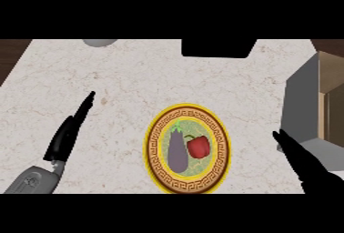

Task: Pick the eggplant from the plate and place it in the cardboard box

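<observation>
A pale, marbled stone counter fills most of the frame, with dark wood-toned strips showing past its edge at the upper left and upper right corners. At the top edge, a grey rounded object and a black block are both cut off, so what they are cannot be told. At the right edge stands the cardboard box, its grey outer wall facing the centre and its brown inside only partly in frame.

Low in the centre lies a plate with a yellow rim and a brown patterned band. On it the purple eggplant lies lengthwise, stem end up, with a red bell pepper just beside it on its right.

The left hand shows at the lower left, fingers straight and pointing up the frame, holding nothing. The right hand comes in at the lower right as a dark shape near the box, fingers stretched out and empty; its outline is hard to make out.
</observation>
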